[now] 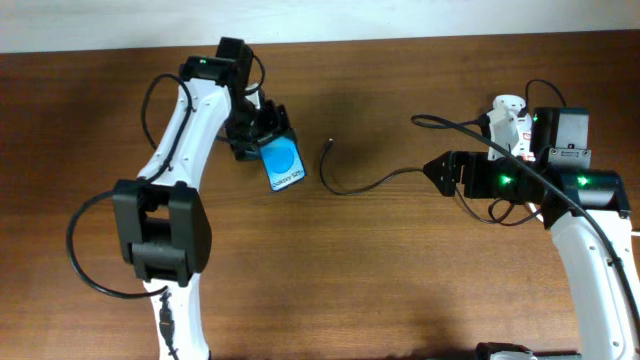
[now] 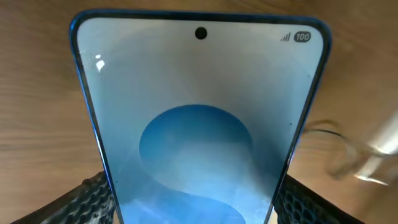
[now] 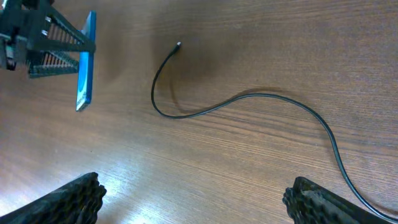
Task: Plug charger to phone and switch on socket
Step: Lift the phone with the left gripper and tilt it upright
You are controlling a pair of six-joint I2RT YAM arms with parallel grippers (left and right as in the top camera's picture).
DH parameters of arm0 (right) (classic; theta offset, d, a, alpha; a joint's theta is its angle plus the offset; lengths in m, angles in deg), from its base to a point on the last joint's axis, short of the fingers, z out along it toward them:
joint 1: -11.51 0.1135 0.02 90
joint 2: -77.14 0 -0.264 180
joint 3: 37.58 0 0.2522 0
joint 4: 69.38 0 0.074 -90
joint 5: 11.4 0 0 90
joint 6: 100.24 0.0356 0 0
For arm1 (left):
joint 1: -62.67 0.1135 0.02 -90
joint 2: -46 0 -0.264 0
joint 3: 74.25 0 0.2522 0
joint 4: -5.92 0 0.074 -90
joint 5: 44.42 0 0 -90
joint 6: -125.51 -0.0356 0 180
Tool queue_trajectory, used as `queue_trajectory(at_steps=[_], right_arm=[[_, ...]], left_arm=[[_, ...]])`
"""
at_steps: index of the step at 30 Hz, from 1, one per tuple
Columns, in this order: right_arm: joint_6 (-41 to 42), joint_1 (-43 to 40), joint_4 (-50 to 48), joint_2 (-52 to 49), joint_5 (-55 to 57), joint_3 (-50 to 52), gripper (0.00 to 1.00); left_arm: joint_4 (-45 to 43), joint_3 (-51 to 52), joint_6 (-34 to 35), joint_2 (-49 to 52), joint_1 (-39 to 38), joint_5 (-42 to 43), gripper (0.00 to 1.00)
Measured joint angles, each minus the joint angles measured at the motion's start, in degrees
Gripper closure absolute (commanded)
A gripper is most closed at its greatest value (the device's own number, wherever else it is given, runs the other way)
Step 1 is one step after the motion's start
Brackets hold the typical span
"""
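Two fingers (image 2: 93, 199) of the left gripper (image 1: 262, 135) pinch the phone (image 1: 283, 160) by its long edges, with the blue screen turned up to the overhead camera. To the right of the phone the connector tip (image 3: 178, 44) of the charger (image 3: 249, 95) lies near it on the table (image 1: 400, 280), not touching it. From there the thin cable curves further right toward the right gripper (image 1: 435, 172), whose fingers (image 3: 68, 199) I see spread wide with nothing between them. Well to the right of the phone the socket (image 1: 507, 118) is partly hidden behind the right arm, so I cannot tell how its switches stand.
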Motion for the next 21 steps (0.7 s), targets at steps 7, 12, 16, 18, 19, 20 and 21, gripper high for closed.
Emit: queue_trajectory(at_steps=[7, 12, 16, 18, 19, 20, 21], right_arm=[[0.0, 0.0, 0.0, 0.0, 0.0, 0.0, 0.02], [0.5, 0.0, 0.0, 0.0, 0.0, 0.0, 0.02], [1.6, 0.0, 0.0, 0.0, 0.0, 0.0, 0.02], [2.2, 0.0, 0.0, 0.0, 0.0, 0.0, 0.02], [2.2, 0.0, 0.0, 0.0, 0.0, 0.0, 0.01], [2.2, 0.0, 0.0, 0.0, 0.0, 0.0, 0.02], [2.3, 0.0, 0.0, 0.0, 0.0, 0.0, 0.02]], left_arm=[[5.5, -0.1, 7.8, 0.0, 2.9, 29.7, 1.0], [7.2, -0.1, 10.0, 0.0, 4.4, 41.5, 1.0], [8.3, -0.1, 17.1, 0.0, 4.5, 48.3, 1.0], [9.8, -0.1, 18.4, 0.0, 4.4, 55.6, 1.0], [10.8, -0.1, 18.6, 0.0, 4.4, 57.5, 1.0], [10.8, -0.2, 18.6, 0.0, 4.4, 58.4, 1.0], [10.8, -0.2, 18.6, 0.0, 4.4, 59.0, 1.0]])
